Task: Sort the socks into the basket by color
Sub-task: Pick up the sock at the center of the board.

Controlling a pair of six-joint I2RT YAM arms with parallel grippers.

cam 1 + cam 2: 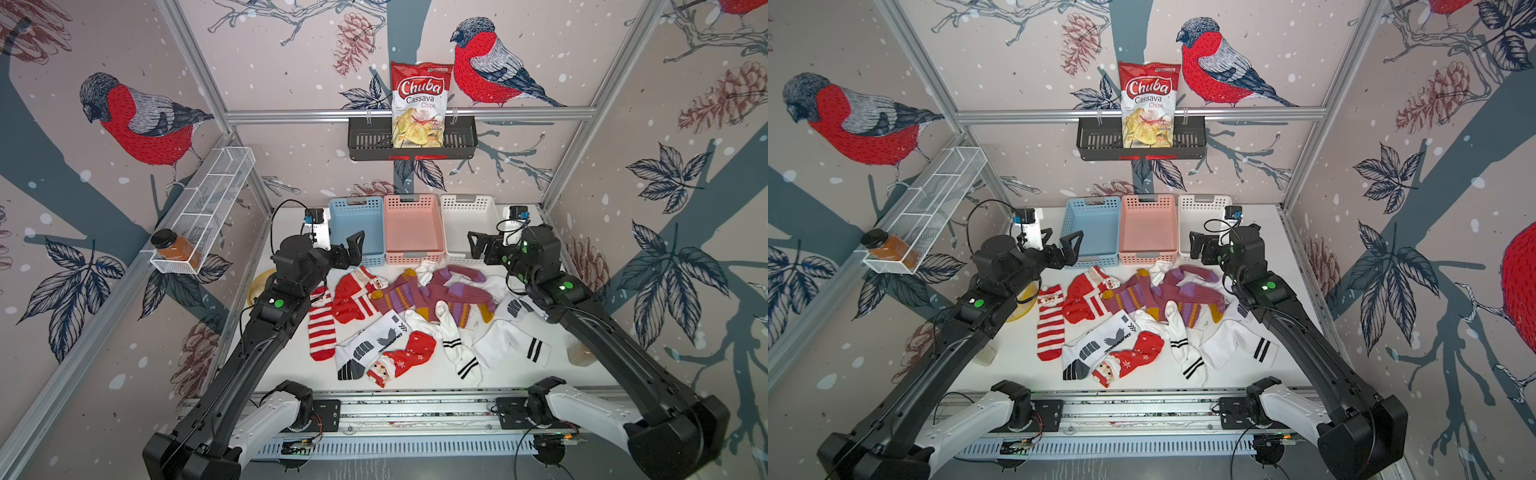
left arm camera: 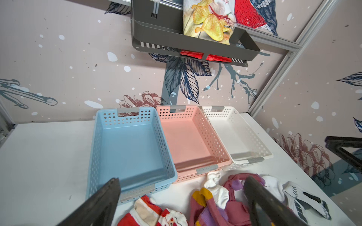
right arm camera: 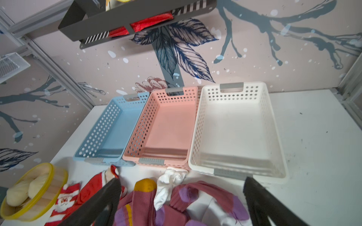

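Red, maroon and white socks [image 1: 409, 291] lie heaped mid-table, just nearer than the blue basket [image 1: 356, 202], pink basket [image 1: 410, 201] and white basket [image 1: 468, 201]. My left gripper [image 2: 182, 179] and right gripper [image 3: 181, 180] hover above the heap's far side, both spread wide, holding nothing.

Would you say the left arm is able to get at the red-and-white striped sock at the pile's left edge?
Probably yes. The striped sock lies uncovered right beside the left arm, and the left gripper hangs open and empty above the table, with nothing between them.
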